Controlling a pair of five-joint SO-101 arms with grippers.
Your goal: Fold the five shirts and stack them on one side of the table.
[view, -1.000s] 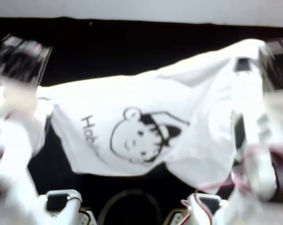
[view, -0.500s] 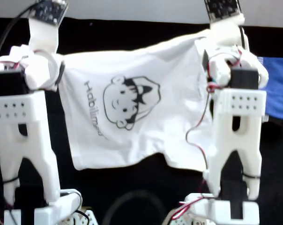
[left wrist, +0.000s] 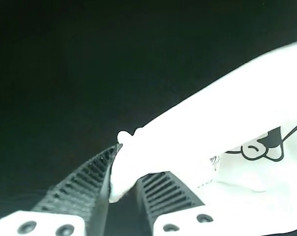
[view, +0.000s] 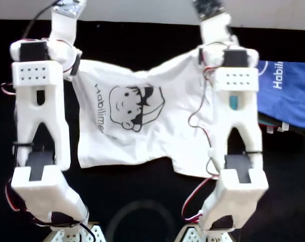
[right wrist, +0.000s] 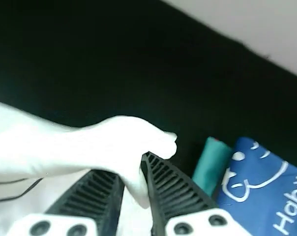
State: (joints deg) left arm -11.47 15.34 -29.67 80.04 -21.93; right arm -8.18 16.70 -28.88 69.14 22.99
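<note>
Holding a white shirt (view: 142,136) by its two far corners, one corner per arm, over the black table (view: 157,40). Pinching a bunched fold of the white cloth in the left gripper (left wrist: 123,164), jaws closed tight on it, toward the table's far left corner. Pinching the other bunched corner in the right gripper (right wrist: 133,172), jaws closed on the cloth too, near the middle of the far edge. Spread between the two grips with the cartoon-face print up and lettering down one side. Sagging a bit along the top hem between the grips; bottom hem ragged and uneven toward the near edge. Cannot tell whether lying flat on the table or hanging just off it. Lying at the table's right edge: a blue shirt (view: 289,98) with white lettering, well apart from the white one. Tucked just beside the blue shirt: a teal cloth (right wrist: 210,164).
</note>
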